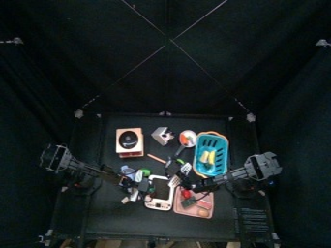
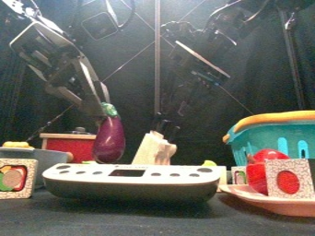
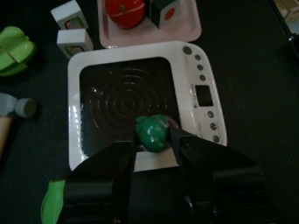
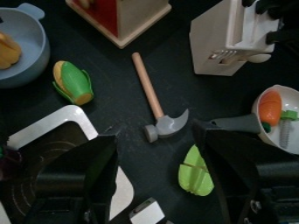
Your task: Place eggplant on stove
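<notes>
While the left gripper point(image 3: 152, 147) hangs above the white stove point(image 3: 135, 94), its two jaws are clamped on the eggplant point(image 3: 152, 131), whose green cap shows between them low in the middle of the left wrist frame. From the front, the eggplant point(image 2: 110, 138) hangs purple and upright in the left-centre of the frame, held by its top, its lower end just above the stove point(image 2: 129, 180), which stretches as a low white slab with a dark base across the bottom. Whether the two touch cannot be told. Behind the stove in that frame stands a pale knife block point(image 2: 153, 147), and at the right edge a teal basket point(image 2: 274, 143) with a yellow rim sits over a pink tray point(image 2: 277, 198) holding a red fruit point(image 2: 261, 171). Above the stove in the left wrist frame, the pink tray point(image 3: 111, 35) carries the red fruit point(image 3: 126, 9), and a green vegetable point(image 3: 17, 48) lies at the upper left. The right gripper point(image 4: 155, 153) has its jaws spread apart and holds nothing; between them in the right wrist frame lies a toy hammer point(image 4: 156, 96) with a wooden handle, a green leaf piece point(image 4: 195, 169) below it, a corn cob point(image 4: 72, 81) at the left and the knife block point(image 4: 233, 33) at the upper right. In the top frame both arms meet low in the centre, over the cluttered table point(image 1: 106, 136).
</notes>
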